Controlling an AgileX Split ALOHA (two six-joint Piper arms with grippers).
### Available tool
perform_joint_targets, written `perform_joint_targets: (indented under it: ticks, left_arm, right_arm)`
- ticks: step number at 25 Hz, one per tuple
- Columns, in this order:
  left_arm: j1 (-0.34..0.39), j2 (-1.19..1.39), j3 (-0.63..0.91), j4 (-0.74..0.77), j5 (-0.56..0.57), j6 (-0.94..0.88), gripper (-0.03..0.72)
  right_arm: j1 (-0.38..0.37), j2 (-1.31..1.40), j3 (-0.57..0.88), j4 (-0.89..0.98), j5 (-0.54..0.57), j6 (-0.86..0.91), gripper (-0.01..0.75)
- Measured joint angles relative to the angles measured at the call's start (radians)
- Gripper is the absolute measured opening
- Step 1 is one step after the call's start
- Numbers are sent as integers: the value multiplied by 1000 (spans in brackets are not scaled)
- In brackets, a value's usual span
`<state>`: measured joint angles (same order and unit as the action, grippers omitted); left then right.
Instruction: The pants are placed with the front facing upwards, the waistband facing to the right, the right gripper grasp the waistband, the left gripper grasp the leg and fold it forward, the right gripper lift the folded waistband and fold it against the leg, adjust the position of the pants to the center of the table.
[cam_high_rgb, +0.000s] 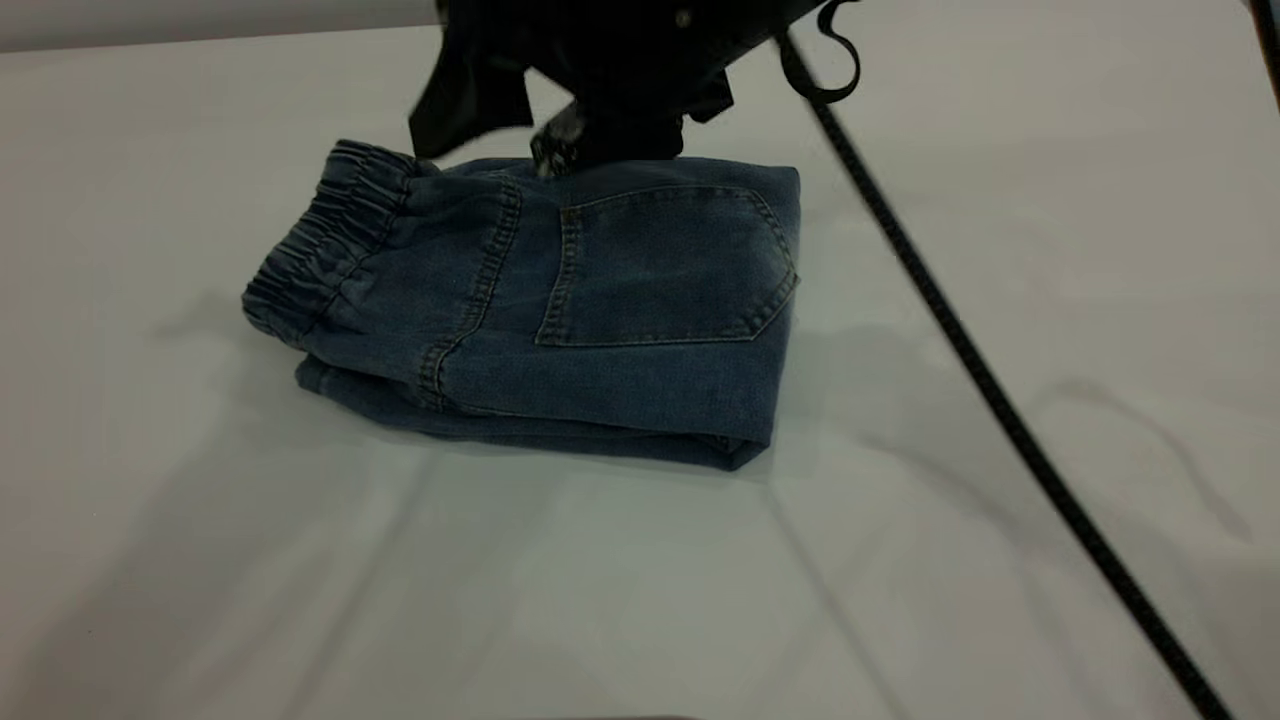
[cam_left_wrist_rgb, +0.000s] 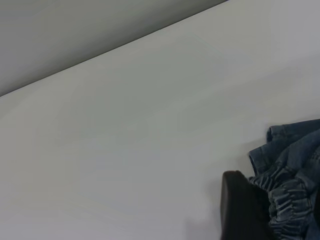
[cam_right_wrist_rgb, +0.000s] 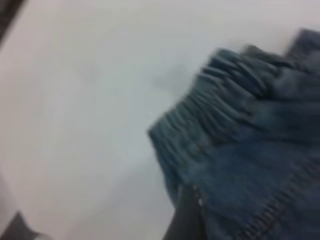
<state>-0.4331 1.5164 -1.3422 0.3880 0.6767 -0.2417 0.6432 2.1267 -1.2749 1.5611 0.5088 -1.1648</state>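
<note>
The pants (cam_high_rgb: 620, 300) lie folded into a compact blue denim bundle on the table (cam_high_rgb: 300, 560), back patch pocket facing up. The ruffled waistband (cam_high_rgb: 320, 240) is at the bundle's left end. Dark arm hardware (cam_high_rgb: 600, 90) hangs over the bundle's far edge, and I cannot separate the two arms there. In the left wrist view, my left gripper (cam_left_wrist_rgb: 285, 210) is half open, with the bunched waistband (cam_left_wrist_rgb: 290, 200) beyond it. In the right wrist view, my right gripper (cam_right_wrist_rgb: 190, 220) is open above the denim just behind the waistband (cam_right_wrist_rgb: 215, 105).
A black cable (cam_high_rgb: 980, 370) runs diagonally from the arms to the table's near right. Bare white tabletop surrounds the pants on all sides. The table's far edge (cam_left_wrist_rgb: 115, 47) shows in the left wrist view.
</note>
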Motion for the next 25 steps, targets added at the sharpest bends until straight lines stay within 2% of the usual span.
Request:
perform_joint_targets:
  ticks: [4,8,10,12,16,20,25]
  left_arm:
    - [0,0,0,0,0,0,317]
    - [0,0,0,0,0,12,317]
    - [0,0,0,0,0,24,317]
    - [0,0,0,0,0,29,317]
    - [0,0,0,3,0,38,317]
    - [0,0,0,60,6,51,317]
    - [4,0,0,177,63,23,317]
  right_arm:
    - [86,0,-81,-226,-105,290,523]
    - [128,6,-170,-512,-130,653,517]
    - [126,21,-204,-677,-100,831,516]
    - [125,36,-227,-857,-39,929,515]
    - [125,46,-231,-1101,100,1085,489]
    - [125,46,-238,-1202,166,1272,447]
    - [125,50,-279,-1220,193,1362,435]
